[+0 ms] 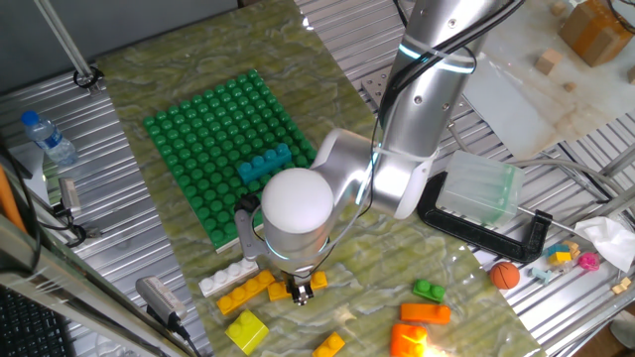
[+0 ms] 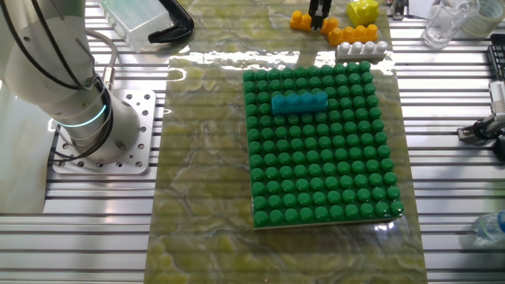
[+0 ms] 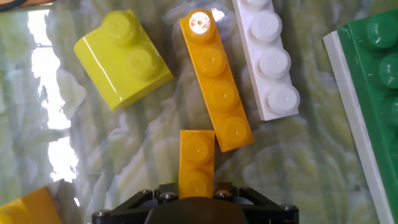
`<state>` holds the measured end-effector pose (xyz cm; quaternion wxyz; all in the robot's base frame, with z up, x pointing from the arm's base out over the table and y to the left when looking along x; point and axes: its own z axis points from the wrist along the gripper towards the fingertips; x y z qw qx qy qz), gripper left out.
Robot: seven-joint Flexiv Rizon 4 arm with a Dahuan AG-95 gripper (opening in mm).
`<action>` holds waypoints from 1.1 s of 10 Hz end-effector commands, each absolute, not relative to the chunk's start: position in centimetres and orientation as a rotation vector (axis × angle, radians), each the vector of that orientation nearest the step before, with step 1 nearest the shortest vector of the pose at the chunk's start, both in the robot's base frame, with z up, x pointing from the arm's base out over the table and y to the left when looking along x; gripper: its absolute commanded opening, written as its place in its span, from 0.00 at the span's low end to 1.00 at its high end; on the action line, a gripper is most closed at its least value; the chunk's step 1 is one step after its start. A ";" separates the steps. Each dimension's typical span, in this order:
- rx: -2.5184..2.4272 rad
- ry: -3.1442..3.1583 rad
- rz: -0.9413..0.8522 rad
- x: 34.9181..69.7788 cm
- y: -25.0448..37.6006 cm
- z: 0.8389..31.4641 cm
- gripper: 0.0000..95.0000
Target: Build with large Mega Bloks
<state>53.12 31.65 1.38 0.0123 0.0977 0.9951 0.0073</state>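
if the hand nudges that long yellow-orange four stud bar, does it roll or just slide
Most likely it slides: the yellow-orange bar lies flat on the glossy mat, studs up, with nothing round to roll on. Its shiny plastic looks rigid. Pushed sideways, it would probably bump the white bar right beside it.

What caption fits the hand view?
Robot gripper over a yellow-orange four-stud bar, beside another yellow-orange four-stud bar and white four-stud bar.

No text, label, brand, number or sign can be read in any of the views. The studs of the bricks are seen bare, and no lettering can be made out there.
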 end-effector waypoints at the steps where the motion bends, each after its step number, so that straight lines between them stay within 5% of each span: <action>1: 0.318 3.100 0.024 53.0 31.6 1.5 0.00; 6: 0.310 3.096 0.023 53.1 31.6 1.7 0.00; 11: 0.270 3.103 0.026 52.9 29.7 8.4 0.00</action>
